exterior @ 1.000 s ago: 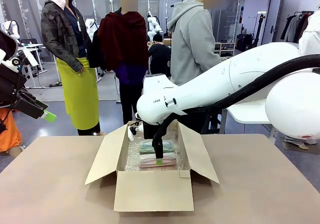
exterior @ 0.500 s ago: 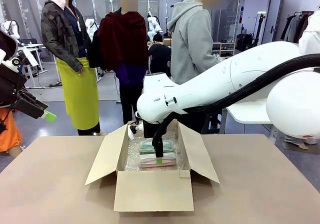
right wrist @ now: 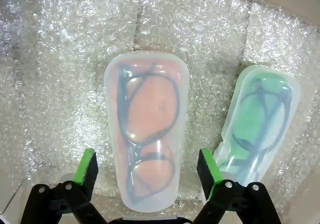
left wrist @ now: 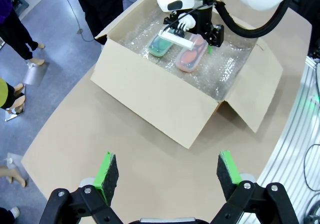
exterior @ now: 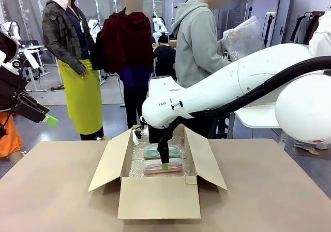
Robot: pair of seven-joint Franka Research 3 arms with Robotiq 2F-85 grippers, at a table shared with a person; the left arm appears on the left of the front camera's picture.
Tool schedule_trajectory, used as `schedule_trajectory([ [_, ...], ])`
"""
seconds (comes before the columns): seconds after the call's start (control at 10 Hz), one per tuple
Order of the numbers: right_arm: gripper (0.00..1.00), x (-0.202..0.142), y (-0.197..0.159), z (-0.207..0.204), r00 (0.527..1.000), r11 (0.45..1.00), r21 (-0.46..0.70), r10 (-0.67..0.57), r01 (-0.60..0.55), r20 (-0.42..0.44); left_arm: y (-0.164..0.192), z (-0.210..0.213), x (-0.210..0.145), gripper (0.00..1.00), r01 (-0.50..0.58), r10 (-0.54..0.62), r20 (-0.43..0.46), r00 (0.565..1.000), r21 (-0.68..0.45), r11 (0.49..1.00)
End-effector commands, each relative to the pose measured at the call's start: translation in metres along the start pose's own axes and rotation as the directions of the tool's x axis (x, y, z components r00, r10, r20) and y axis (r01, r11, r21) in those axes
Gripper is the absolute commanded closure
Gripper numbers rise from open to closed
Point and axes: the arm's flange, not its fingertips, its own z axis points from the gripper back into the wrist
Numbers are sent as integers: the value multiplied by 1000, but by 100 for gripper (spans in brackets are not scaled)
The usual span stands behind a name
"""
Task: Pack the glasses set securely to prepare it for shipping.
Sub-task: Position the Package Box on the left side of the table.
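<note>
On the desk (exterior: 51,190), at its middle, a cardboard box (exterior: 158,198) stands with all flaps open, its floor lined with bubble wrap (right wrist: 60,44). Off to the left the left claw (left wrist: 166,166) hangs raised, its jaws wide and empty, well apart from the box. Inside the box the pink-coral case (right wrist: 146,129) lies flat on the near side, and the right claw (right wrist: 147,161) stands over it with a green pad on each long side, jaws spread and gripping nothing. Just beyond lies the mint-green case (right wrist: 262,119), also flat on the wrap, beside the first but not touching it. Both look like light, stiff shells with a smooth and probably slippery skin, and the spectacles within are fragile, so a gentle pinch across the narrow middle seems the safest hold. At the far side a person (exterior: 199,40) holds a sheet of bubble wrap (exterior: 243,38)
</note>
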Motion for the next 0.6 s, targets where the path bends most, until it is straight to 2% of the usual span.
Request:
schedule_trajectory([
  [0.0, 0, 2, 1, 1, 1000, 1000, -3, 2, -2, -1, 1, 2, 0, 0, 5, -4, 15, 1000, -10, 1000],
  [0.4, 0, 2, 1, 1, 1000, 1000, -3, 2, -2, -1, 0, 0, 0, 0, 0, 0, 0, 1000, 0, 1000],
  [0.5, 0, 0, 0, 0, 1000, 1000, 0, 0, 0, 0, 16, -18, 5, 0, -96, 80, -103, 991, -162, 982],
])
